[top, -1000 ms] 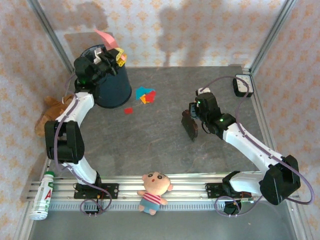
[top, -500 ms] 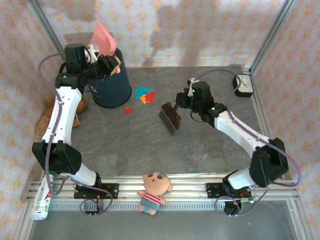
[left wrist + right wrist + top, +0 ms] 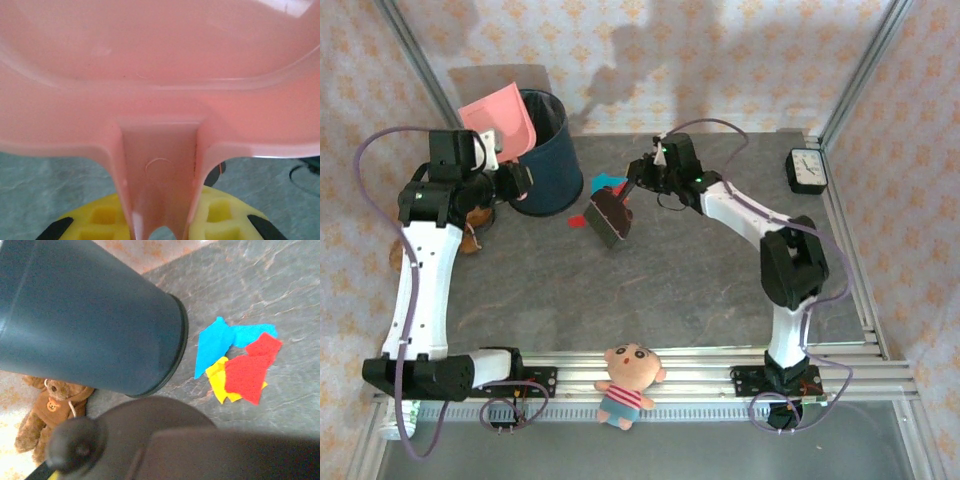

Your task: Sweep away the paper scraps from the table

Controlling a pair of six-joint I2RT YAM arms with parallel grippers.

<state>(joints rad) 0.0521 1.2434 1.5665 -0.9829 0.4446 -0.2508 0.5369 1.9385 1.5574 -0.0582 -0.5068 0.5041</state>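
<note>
**Paper Scraps: Handling and Count**

Over the far left corner of the counter [image 3: 670,290], one pink dustpan [image 3: 498,122] is held raised beside one dark blue bin [image 3: 548,150]; the left fingers [image 3: 222,216] are closed nearly fully on its handle. Just right of the bin, near the far edge, the paper scraps [image 3: 235,365] are found in an overlapping cluster: two blue, two red and at least one yellow are counted, further yellow being possibly hidden under the red. One more red scrap [image 3: 576,221] lies apart, just left of the one dark brush [image 3: 608,215], which is gripped by the mostly closed right fingers [image 3: 633,190]. The scraps are judged thin, very light and limp, and easily scattered by a fast stroke. A pinch grasp is not advised; they are best caught by the bristles and pushed flat along the counter onto the dustpan lip.
</note>
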